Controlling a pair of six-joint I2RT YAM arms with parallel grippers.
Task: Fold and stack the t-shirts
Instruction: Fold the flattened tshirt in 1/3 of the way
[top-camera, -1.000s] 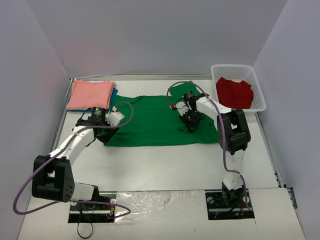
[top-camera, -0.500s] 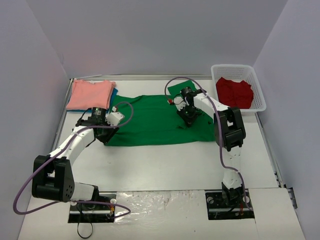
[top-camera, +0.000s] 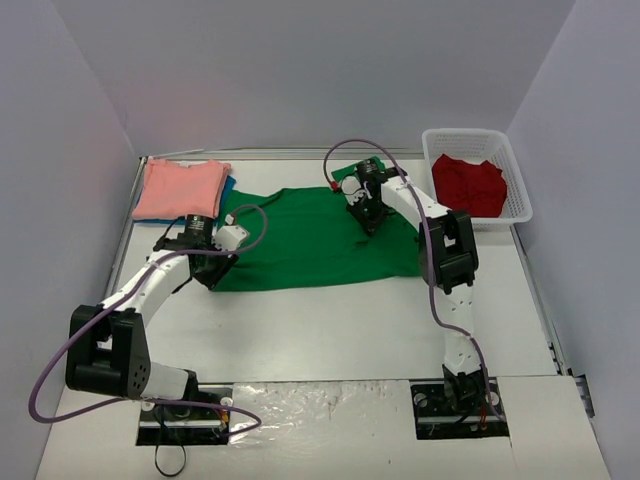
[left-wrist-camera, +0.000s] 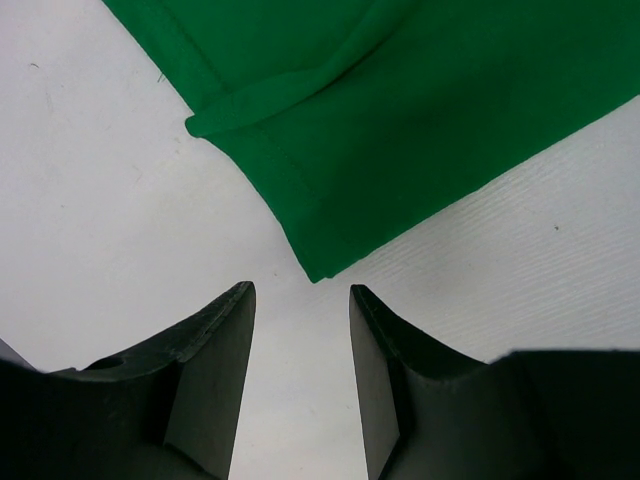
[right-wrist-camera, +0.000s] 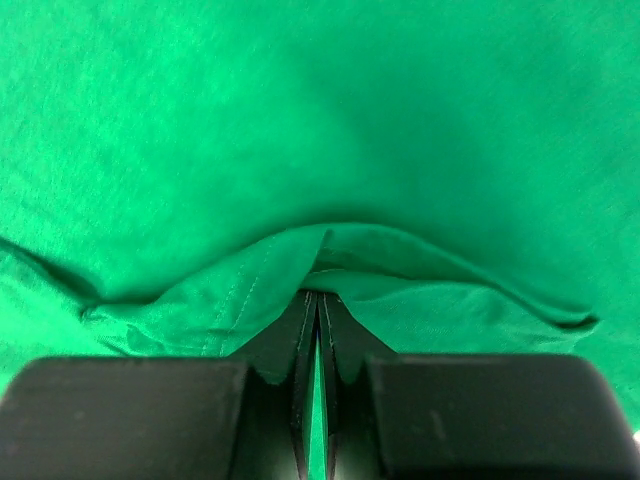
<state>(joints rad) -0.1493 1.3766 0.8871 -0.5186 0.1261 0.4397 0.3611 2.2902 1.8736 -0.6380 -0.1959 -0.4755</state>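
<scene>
Green t-shirt (top-camera: 300, 245) lies spread flat across mid-table. Right arm reaches far forward over it. Right gripper (right-wrist-camera: 318, 300) is pinched tight on a raised fold of the green cloth well in from its far edge. Left arm is stretched low toward the left. Left gripper (left-wrist-camera: 300, 295) stands part-open and holds nothing, with the shirt's near-left corner just ahead of its fingertips. Count: four shirts, one basket. Salmon-pink t-shirt (top-camera: 180, 188) lies on teal-blue t-shirt (top-camera: 228, 186) at far left. Red t-shirt (top-camera: 467, 185) sits in the basket (top-camera: 518, 190).
</scene>
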